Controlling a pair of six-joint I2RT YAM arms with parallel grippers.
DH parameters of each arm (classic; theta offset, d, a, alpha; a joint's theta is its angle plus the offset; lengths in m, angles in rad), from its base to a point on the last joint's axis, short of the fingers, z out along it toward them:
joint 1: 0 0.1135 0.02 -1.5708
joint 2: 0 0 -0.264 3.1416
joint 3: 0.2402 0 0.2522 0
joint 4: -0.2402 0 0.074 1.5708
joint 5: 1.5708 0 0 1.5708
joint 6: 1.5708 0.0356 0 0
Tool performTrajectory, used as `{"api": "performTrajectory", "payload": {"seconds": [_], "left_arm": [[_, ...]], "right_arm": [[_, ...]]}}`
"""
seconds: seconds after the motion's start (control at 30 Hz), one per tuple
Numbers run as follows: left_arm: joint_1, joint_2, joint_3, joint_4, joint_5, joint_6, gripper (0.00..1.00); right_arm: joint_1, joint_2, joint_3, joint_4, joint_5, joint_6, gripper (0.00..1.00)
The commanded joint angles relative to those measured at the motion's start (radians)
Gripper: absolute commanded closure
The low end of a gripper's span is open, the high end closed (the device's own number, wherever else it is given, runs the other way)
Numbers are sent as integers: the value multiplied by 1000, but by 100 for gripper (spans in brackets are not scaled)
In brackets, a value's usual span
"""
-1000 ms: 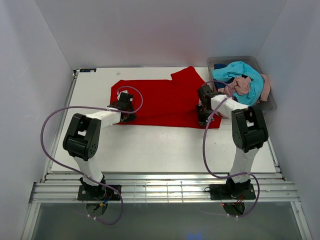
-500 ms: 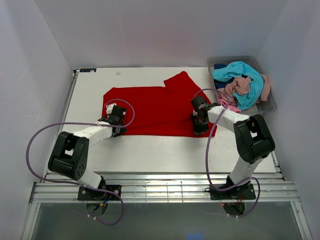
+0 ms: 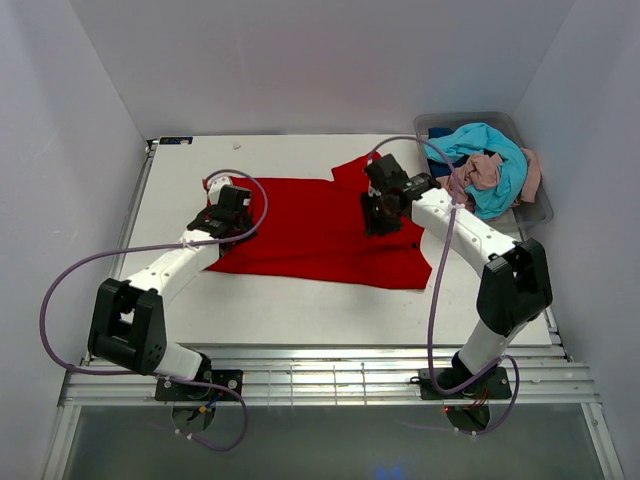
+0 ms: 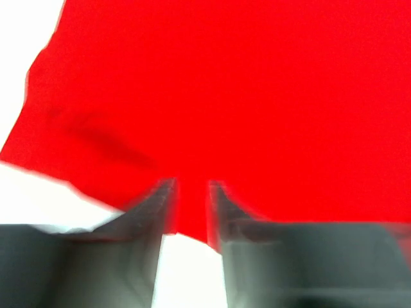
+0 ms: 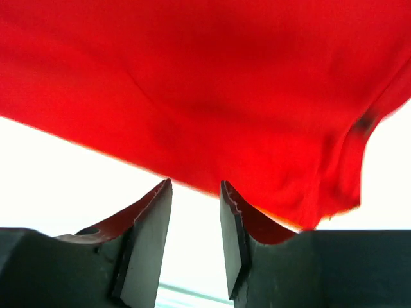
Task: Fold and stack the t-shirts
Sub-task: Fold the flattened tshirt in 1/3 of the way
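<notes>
Left gripper [image 4: 191,184]: jaws a narrow slit apart, red cloth showing in the slit, view blurred, cannot tell if it is pinching or has let go. It sits over the left end of the red t-shirt [image 3: 310,225], and the cloth runs ahead of the fingers and off to its right. Right gripper [image 5: 196,184]: released, jaws parted, only white surface in the gap, nothing between the pads. The red cloth edge lies just past its fingertips, and a dark spot shows on the fabric up and to the right of them. From above, this gripper hangs over the tee's right part near the sleeve that pokes toward the back, and the cloth spreads flat between the two grippers and on toward the near side. Right of the right gripper, close by, is a clear grey bin [image 3: 540,210] heaped with a turquoise tee [image 3: 495,150], a dusty pink tee [image 3: 482,172] and a dark blue tee [image 3: 438,132] at the back corner. Purple cables [image 3: 60,290] loop off both arms, and one arcs from the right wrist toward the bin. Nothing lies between the grippers but red cloth. All of it sits on a white table [image 3: 300,310] with a metal rail [image 3: 330,380] at the near edge, where the arm bases are bolted, and plain white walls on three sides.
</notes>
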Motion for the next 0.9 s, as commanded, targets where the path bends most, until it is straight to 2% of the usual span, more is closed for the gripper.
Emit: {"api": "performTrajectory", "payload": {"seconds": [0.0,0.03,0.1,0.17,0.2,0.23,0.33,0.53,0.87], "left_arm": [[-62,-54,124,53,71,-8,46],[-94,-45,155,59,90,-14,36],[-132,-8,178,94,159,-17,30],[-197,29,197,134,202,-20,35],[-217,74,204,145,251,-23,46],[-258,99,214,150,268,-28,53],[-347,197,259,164,316,-37,66],[-457,337,316,188,344,-51,70],[-484,388,283,213,362,-71,73]], "right_arm": [[-5,44,197,-30,46,-41,58],[-6,96,257,-34,49,-48,60],[-6,150,305,-34,49,-67,66],[-11,235,375,-33,47,-87,68],[-11,261,400,-33,49,-93,69],[-14,314,425,-34,44,-97,69],[-26,396,503,-34,26,-111,68],[-45,457,543,-30,14,-127,63],[-54,467,452,10,-5,-139,62]]}}
